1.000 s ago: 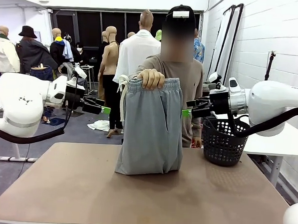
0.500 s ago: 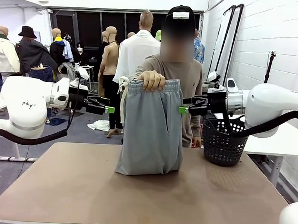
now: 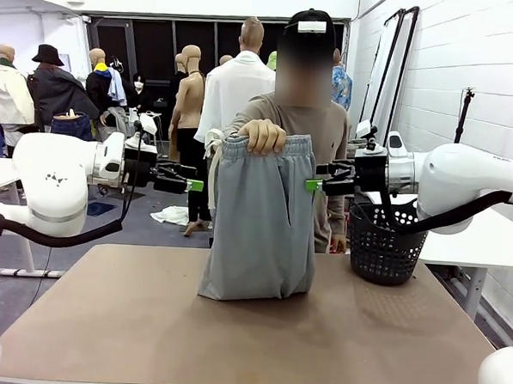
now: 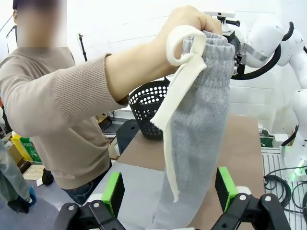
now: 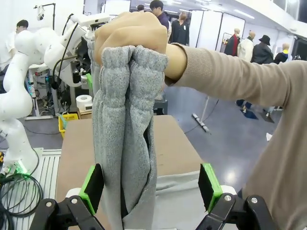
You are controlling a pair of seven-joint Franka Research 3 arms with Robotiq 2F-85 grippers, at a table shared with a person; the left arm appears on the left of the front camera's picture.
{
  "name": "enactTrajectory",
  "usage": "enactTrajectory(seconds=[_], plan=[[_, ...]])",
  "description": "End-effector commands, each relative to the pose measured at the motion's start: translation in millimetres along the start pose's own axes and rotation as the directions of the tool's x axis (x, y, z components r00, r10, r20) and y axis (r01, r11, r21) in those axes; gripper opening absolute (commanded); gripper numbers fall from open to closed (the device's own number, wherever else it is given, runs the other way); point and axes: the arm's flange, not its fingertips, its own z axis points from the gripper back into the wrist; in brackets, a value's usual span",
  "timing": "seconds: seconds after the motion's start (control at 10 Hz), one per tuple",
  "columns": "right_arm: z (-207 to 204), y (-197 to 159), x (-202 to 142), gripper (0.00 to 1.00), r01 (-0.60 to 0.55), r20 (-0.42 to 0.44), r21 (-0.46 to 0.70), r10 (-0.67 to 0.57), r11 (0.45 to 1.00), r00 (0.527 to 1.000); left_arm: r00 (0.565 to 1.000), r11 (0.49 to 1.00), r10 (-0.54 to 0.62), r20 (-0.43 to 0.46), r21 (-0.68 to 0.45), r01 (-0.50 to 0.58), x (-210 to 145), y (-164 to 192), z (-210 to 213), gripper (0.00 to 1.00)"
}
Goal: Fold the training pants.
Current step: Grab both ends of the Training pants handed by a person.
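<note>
A person across the table holds the training pants (image 3: 259, 218) up by the bunched waistband in one hand (image 3: 261, 135). The light grey pants hang doubled, and their lower end rests on the brown table (image 3: 232, 337). A pale drawstring (image 4: 173, 110) dangles from the waistband. My left gripper (image 3: 193, 186) hovers open just left of the pants at upper-leg height. My right gripper (image 3: 312, 185) is open close to their right edge. In the left wrist view the pants (image 4: 201, 120) hang ahead of the left gripper (image 4: 169, 191). In the right wrist view the pants (image 5: 124, 134) hang between the fingertips of the right gripper (image 5: 149, 187).
A black perforated basket (image 3: 387, 242) stands at the table's far right corner, under my right arm; it also shows behind the person's arm as the basket (image 4: 148, 110). The person's body is right behind the pants. The table's near half is bare.
Both grippers have moved inward toward the hanging pants, the left one rightward and the right one leftward. The person's hand and the pants have stayed still.
</note>
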Motion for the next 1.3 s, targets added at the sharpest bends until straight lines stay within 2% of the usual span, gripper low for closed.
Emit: enactTrajectory(seconds=[0.0,0.5,0.7,0.9,1.2], plan=[[-8.0,-3.7,2.2,1.00,0.010,0.015,0.011,-0.010,1.000,1.000,1.000,1.000,0.001,-0.003,-0.022,-0.001,6.4,4.5,-8.0,1.00],[-15.1,-2.7,6.5,1.00,0.012,0.014,0.047,-0.013,0.999,1.000,1.000,1.000,-0.011,0.016,-0.015,0.011,7.9,-2.4,-17.2,1.00],[-16.7,-3.0,6.3,1.00,0.009,0.009,0.056,-0.009,0.998,1.000,0.998,0.998,-0.019,0.056,-0.064,0.022,8.1,-3.3,-26.4,1.00],[-19.8,-3.5,5.2,1.00,0.014,-0.001,0.060,-0.014,0.998,1.000,0.999,0.991,-0.004,0.047,-0.133,0.010,12.4,-11.6,-33.8,1.00],[-23.6,-3.0,7.2,1.00,0.015,-0.006,0.067,-0.014,0.998,1.000,0.998,0.988,-0.008,0.056,-0.152,0.017,14.7,-14.7,-40.6,1.00]])
